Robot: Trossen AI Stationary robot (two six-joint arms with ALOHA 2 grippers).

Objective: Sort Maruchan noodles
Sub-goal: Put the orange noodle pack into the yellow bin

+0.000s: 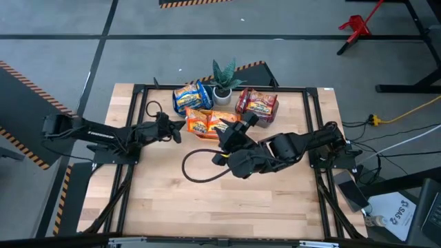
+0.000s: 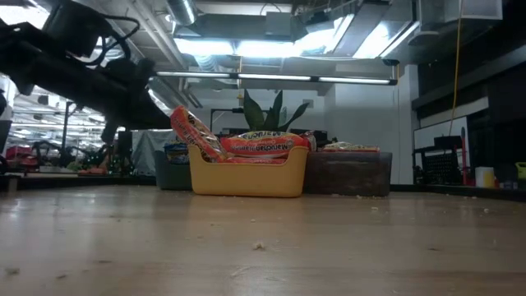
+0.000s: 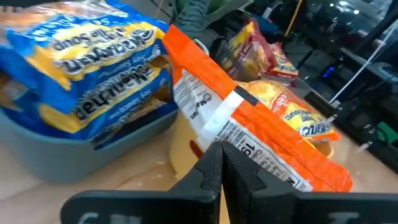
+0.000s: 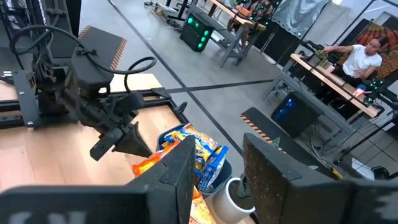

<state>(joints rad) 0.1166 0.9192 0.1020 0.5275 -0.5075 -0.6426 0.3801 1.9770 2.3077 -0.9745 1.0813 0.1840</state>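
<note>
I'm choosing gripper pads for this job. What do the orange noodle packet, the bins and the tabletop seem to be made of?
Orange packet at the left gripper: thin glossy plastic film, judging by its creases and sheen. Yellow bin and grey-blue bin: probably moulded plastic, smooth and matte with rounded rims. Tabletop: light wood planks, grain and seams visible.

A light wooden table point(image 1: 227, 200) with a black frame carries three bins along its far edge: a teal bin point(image 1: 185, 109), a yellow bin point(image 2: 246, 174) and a grey bin point(image 2: 347, 175). A white-potted plant point(image 1: 223, 83) stands behind them, and a black cable point(image 1: 200, 169) loops across the middle boards.
</note>
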